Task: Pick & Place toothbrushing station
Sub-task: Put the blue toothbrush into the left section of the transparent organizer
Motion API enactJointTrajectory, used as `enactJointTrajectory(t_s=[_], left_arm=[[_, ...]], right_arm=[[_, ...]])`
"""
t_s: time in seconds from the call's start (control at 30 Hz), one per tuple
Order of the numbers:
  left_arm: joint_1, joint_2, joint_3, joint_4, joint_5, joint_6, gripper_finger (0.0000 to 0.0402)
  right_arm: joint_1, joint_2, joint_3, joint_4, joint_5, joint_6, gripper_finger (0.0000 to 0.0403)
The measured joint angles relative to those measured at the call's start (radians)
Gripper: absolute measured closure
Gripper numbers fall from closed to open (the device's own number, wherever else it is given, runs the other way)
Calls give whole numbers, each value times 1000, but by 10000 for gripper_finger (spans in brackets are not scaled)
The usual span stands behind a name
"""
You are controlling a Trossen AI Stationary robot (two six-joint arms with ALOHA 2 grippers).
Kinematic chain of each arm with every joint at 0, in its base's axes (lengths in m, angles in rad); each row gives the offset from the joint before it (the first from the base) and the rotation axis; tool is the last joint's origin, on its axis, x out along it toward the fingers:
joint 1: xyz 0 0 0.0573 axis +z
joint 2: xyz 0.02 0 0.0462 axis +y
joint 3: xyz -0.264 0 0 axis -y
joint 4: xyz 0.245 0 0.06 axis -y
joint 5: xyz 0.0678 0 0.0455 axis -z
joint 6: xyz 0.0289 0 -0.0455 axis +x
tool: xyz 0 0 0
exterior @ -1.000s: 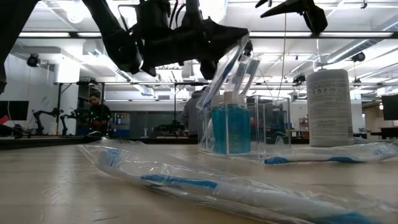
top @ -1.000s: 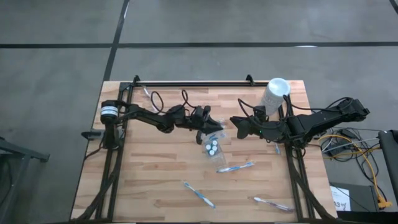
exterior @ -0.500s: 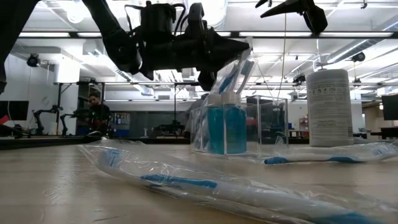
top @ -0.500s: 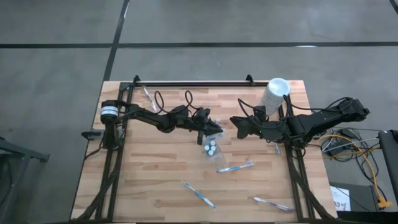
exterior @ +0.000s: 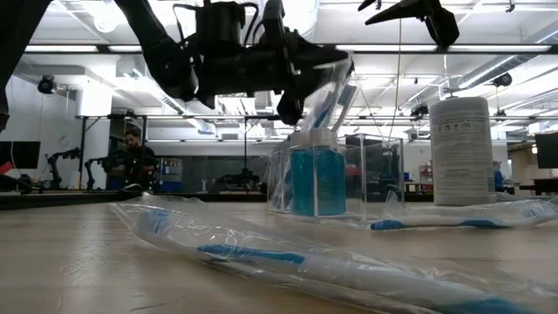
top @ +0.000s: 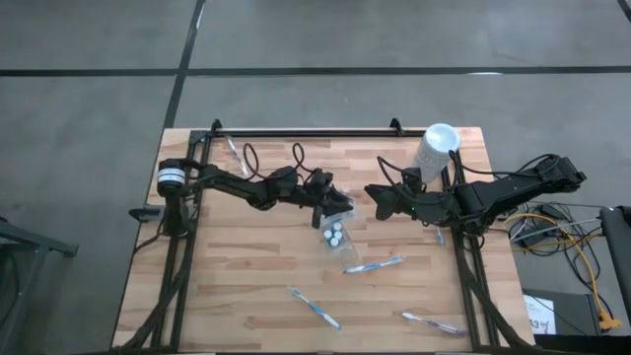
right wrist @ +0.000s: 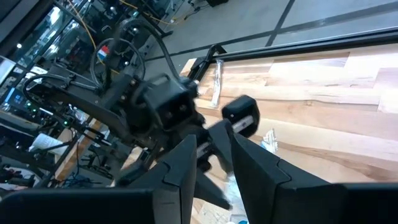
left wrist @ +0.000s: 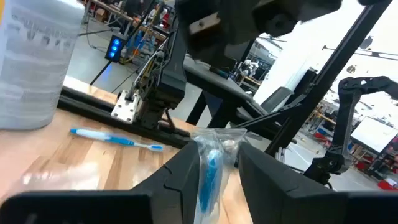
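The left claw (top: 333, 202) hung over the middle of the desk (top: 246, 266). Its fingers (left wrist: 186, 177) sat on both sides of a toothbrush (left wrist: 210, 171) in a clear wrap, but I could not tell if they pinched it. Just below stood the clear box (top: 337, 229) with small blue bottles (exterior: 316, 179). The right claw (top: 373, 197) waited nearby with a gap between its fingers, holding nothing. Five more toothbrushes (top: 373, 265) lay on the desk, and a tall white cylinder (top: 434, 150) stood at the back.

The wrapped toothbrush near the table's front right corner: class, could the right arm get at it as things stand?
Probably yes: the toothbrush lies alone on bare wood, nothing over it, on the right pincer's side.
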Motion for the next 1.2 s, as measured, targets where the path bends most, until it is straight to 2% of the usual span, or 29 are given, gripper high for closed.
enactJointTrajectory(t_s=[0.23, 0.57, 0.9, 1.2], left_arm=[[2, -55, -2, -28, 11, 49, 289], [3, -97, -8, -239, 6, 101, 289], [2, -97, -8, -349, 8, 72, 289], [2, -111, -8, -359, 10, 35, 289]], right_arm=[[0, 0, 0, 0, 0, -2, 305], [0, 0, 0, 0, 0, 0, 305], [0, 0, 0, 0, 0, -2, 305], [0, 0, 0, 0, 0, -2, 305]])
